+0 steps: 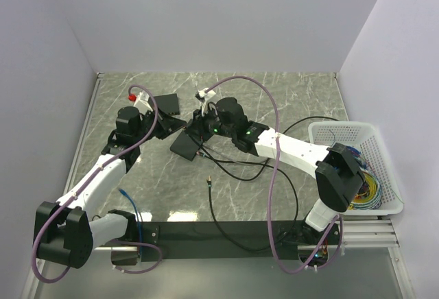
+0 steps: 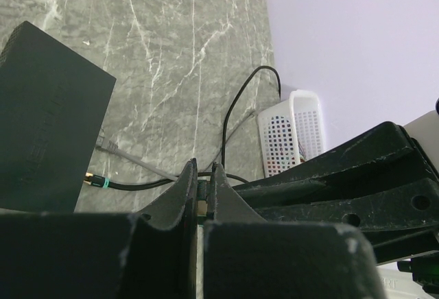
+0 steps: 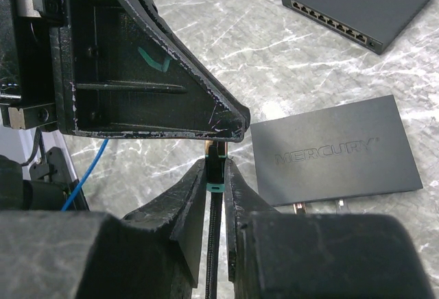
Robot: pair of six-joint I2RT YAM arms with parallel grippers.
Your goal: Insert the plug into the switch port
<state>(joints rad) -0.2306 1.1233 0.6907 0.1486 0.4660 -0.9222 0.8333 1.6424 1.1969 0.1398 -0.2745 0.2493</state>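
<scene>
The plug [image 3: 217, 173], a black boot with a teal band on a braided black cable, stands between my right gripper's [image 3: 216, 163] fingers, which press it from both sides. Its pale gold tip [image 2: 198, 205] is pinched in my shut left gripper [image 2: 202, 169]. Both grippers meet over the table's middle, left [image 1: 170, 125] and right [image 1: 195, 129]. The left gripper's finger [image 3: 151, 73] fills the upper right wrist view. The switch [image 3: 336, 151], a flat black box marked MERCURY, lies just right of the plug, also visible as the switch [image 1: 185, 146] and the switch [image 2: 48, 121].
A second black switch [image 3: 363, 4] with a row of sockets lies farther back. A grey cable [image 2: 113, 150] and another gold-tipped black cable [image 2: 92, 181] sit at the near switch's edge. A white basket [image 1: 312, 131] of wires stands right. A blue cable [image 1: 130, 199] trails front left.
</scene>
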